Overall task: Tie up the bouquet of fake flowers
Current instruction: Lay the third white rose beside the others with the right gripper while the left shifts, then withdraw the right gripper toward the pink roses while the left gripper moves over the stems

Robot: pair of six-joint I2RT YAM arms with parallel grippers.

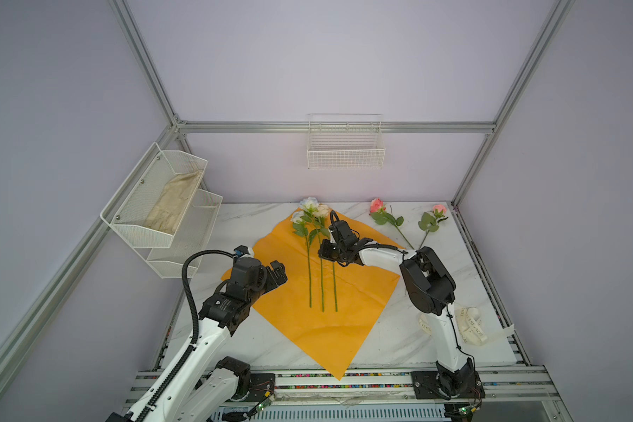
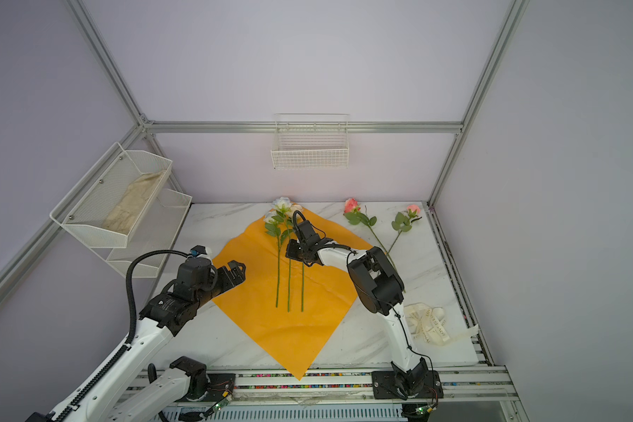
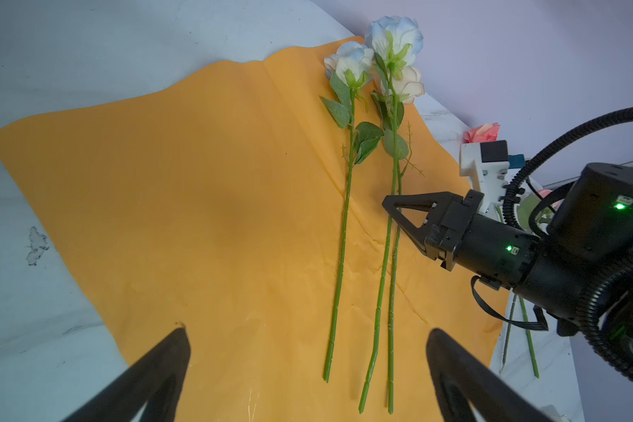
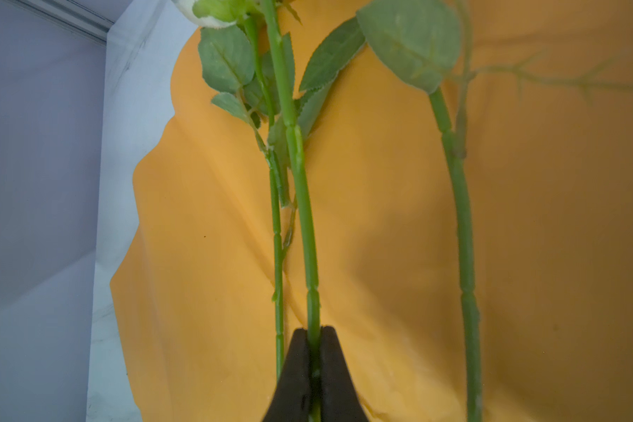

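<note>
Orange wrapping paper (image 1: 300,321) (image 2: 271,325) lies flat as a diamond on the marble table. Three white and cream roses of the bouquet of fake flowers (image 1: 310,206) (image 3: 355,62) lie side by side on it, heads toward the back wall. My right gripper (image 1: 321,253) (image 2: 289,252) (image 4: 314,330) is shut on the middle stem (image 4: 309,237), partway down its length, and the other two stems lie at either side. My left gripper (image 1: 278,272) (image 2: 236,272) (image 3: 307,330) hovers open over the paper's left side, near the stem ends, with nothing between its fingers.
Two pink roses (image 1: 377,206) (image 1: 438,210) lie on the bare table (image 1: 234,219) at the back right. A cream printed ribbon (image 1: 468,325) sits crumpled at the front right by the right arm's base. A wire basket (image 1: 345,153) hangs on the back wall, mesh shelves (image 1: 161,204) on the left.
</note>
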